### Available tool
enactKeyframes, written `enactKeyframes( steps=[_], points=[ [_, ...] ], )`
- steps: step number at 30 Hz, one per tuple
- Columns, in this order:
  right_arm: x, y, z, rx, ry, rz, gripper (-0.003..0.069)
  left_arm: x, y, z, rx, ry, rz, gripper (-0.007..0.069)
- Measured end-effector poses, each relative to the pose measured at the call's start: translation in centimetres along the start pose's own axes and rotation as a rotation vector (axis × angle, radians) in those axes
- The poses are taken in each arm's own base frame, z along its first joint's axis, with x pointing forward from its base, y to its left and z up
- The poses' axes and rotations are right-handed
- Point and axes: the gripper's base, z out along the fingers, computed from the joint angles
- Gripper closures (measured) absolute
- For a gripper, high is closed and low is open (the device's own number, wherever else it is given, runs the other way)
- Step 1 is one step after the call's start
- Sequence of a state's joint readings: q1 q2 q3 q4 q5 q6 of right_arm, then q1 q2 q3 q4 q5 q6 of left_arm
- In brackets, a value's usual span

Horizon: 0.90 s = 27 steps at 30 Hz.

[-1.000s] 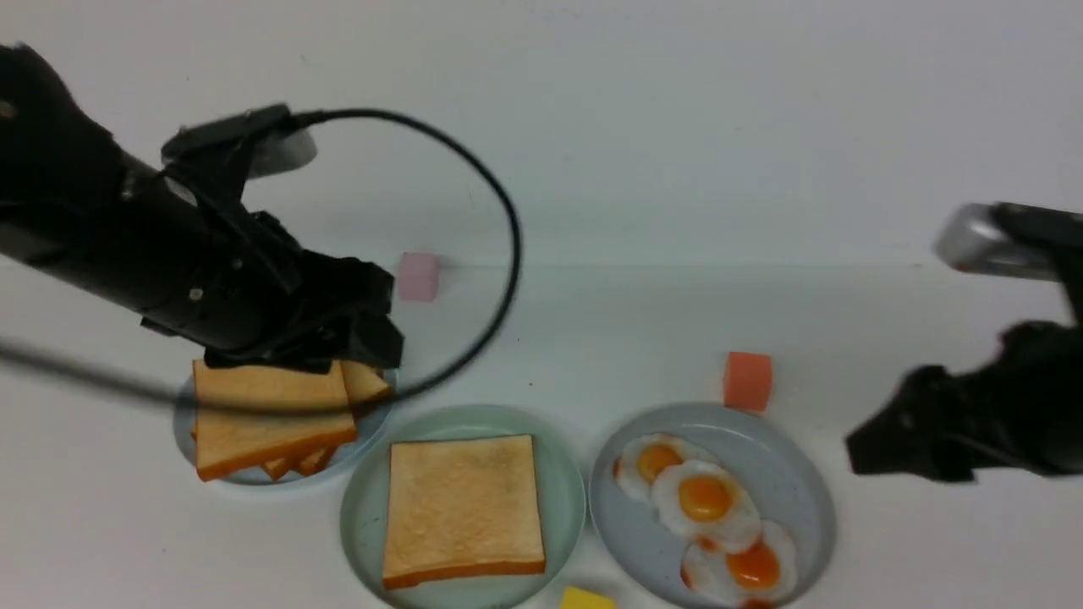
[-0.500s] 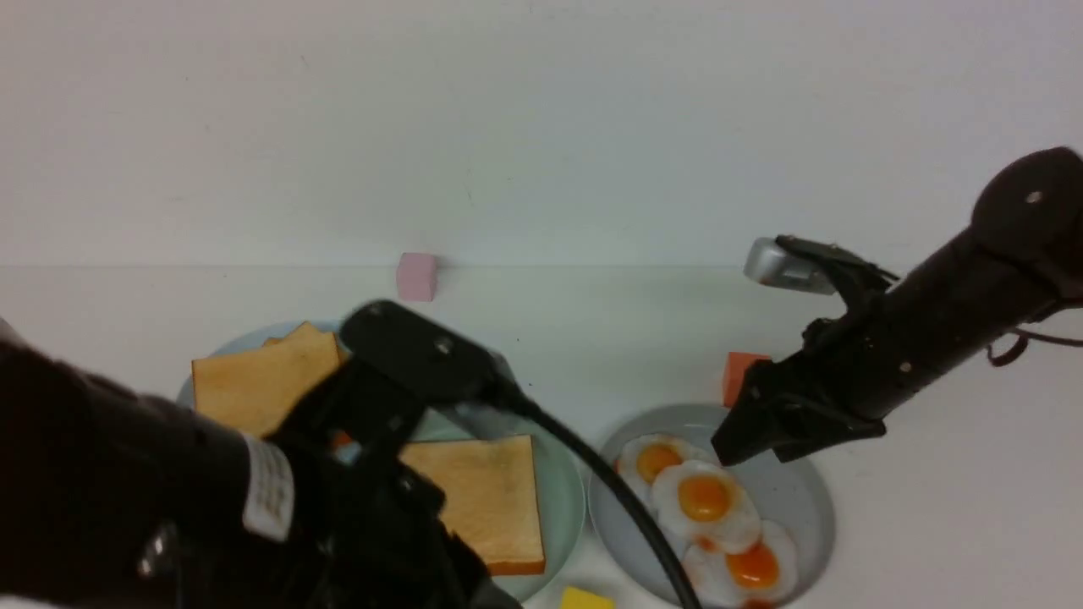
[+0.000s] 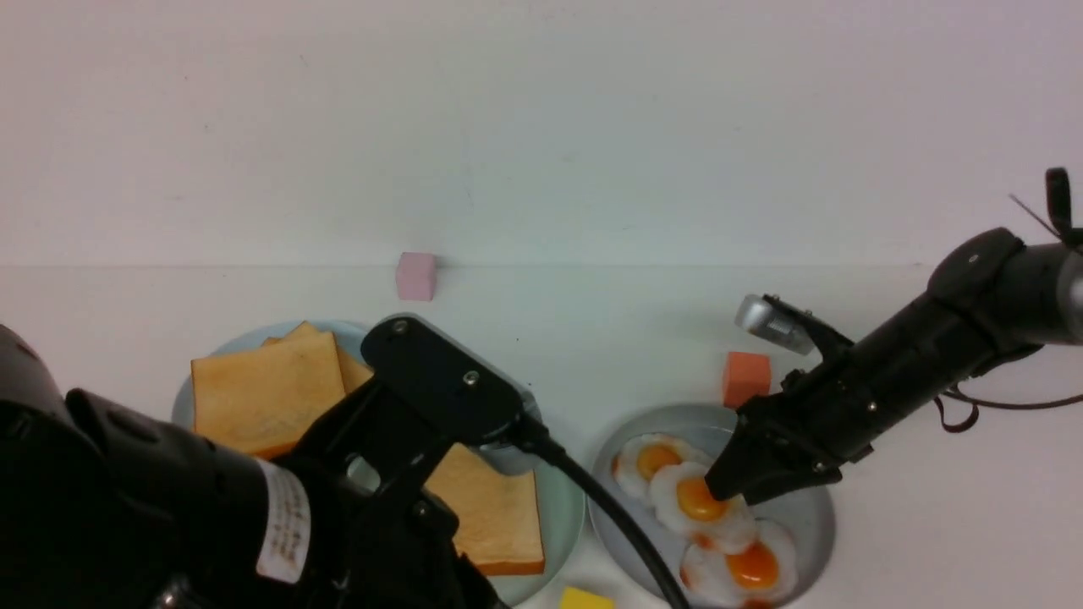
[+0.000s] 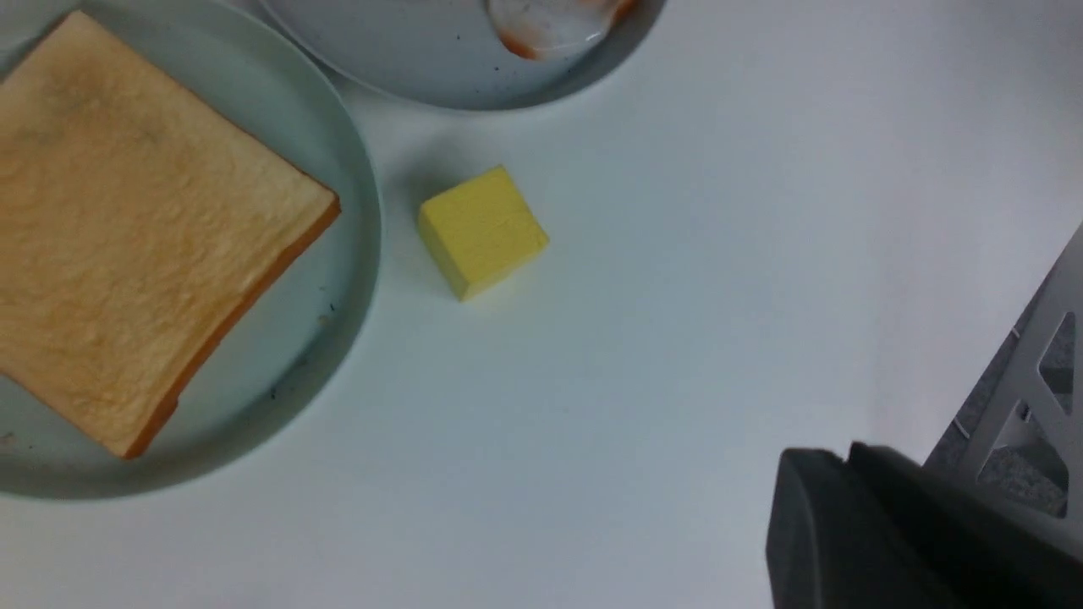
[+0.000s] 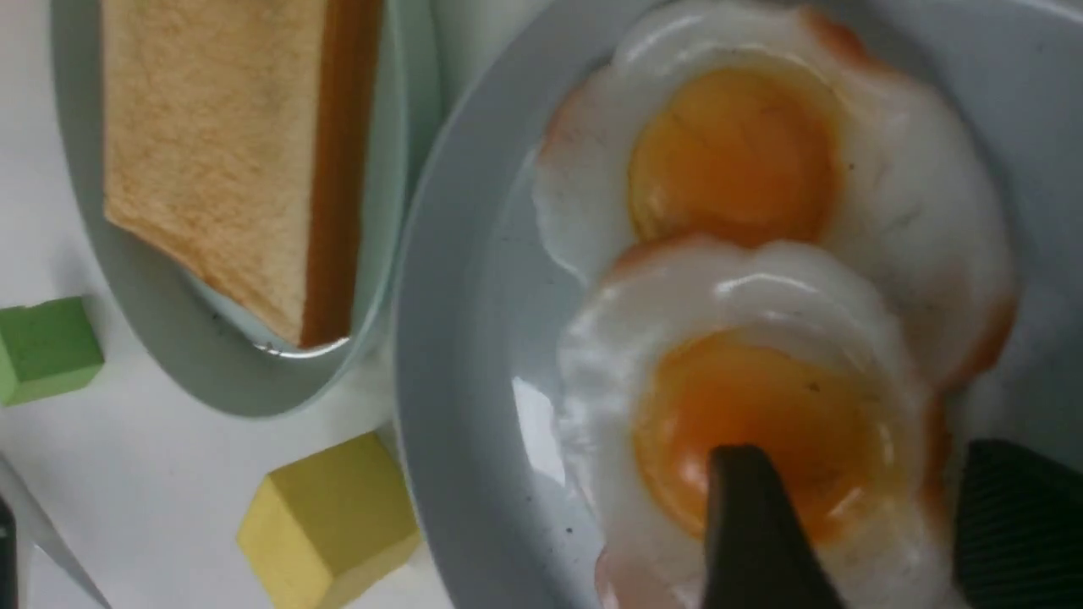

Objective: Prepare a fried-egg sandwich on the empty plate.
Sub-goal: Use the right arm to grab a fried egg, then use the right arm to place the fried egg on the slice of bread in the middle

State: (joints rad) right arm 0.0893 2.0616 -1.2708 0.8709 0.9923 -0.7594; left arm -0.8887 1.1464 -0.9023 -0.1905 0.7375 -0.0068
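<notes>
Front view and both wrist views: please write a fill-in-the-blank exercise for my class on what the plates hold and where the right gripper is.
1. The mint-green plate holds ____ slice of toast.
2. The grey-blue plate holds ____ fried eggs.
3. The right gripper straddles the yolk of the ____ egg in the row.
4. The cube lying on the table next to both plates is ____.

Missing words: one; three; middle; yellow.

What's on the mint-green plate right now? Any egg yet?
One toast slice lies flat on the mint-green plate, with no egg on it. In the front view the left arm covers the plate's near-left part; the left wrist view shows only toast and bare plate.
</notes>
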Motion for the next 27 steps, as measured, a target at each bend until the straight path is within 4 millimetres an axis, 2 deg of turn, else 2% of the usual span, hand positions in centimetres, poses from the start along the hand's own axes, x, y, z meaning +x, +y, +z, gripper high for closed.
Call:
enactKeyframes(
  steps=[2,3,5,8,14,20,21,23,27],
  points=[
    [0.0,-0.1,0.1,0.0,0.004,-0.001,0.0404,0.0,0.0,0.0,-0.002,0.0,0.002,0.0567],
    [0.0,-0.1,0.1,0.0,0.004,0.0,0.0411,0.0,0.0,0.0,-0.002,0.0,0.002,0.0566],
    [0.1,0.0,0.1,-0.004,0.01,-0.001,0.0515,0.0,0.0,0.0,-0.003,0.0,0.003,0.0562],
    [0.2,0.0,0.1,-0.014,0.019,-0.001,0.0584,0.0,0.0,0.0,-0.003,0.0,0.003,0.0557],
    [0.0,1.1,-1.3,-0.002,-0.006,-0.038,0.0584,0.0,0.1,0.0,-0.011,0.003,0.009,0.0554],
    [-0.6,5.2,-4.2,-0.079,-0.122,-0.074,0.0584,0.6,1.1,-1.0,-0.126,0.031,0.001,0.055],
    [-0.7,5.6,-4.3,-0.09,-0.13,-0.073,0.0584,0.6,1.2,-1.0,-0.138,0.032,-0.004,0.055],
    [-1.0,7.6,-3.8,-0.164,-0.164,-0.062,0.0584,1.0,1.7,-2.2,-0.203,0.022,-0.039,0.055],
    [-1.5,10.8,-1.1,-0.217,-0.176,-0.079,0.0584,1.8,2.3,-4.4,-0.285,-0.001,-0.068,0.055]
  ],
)
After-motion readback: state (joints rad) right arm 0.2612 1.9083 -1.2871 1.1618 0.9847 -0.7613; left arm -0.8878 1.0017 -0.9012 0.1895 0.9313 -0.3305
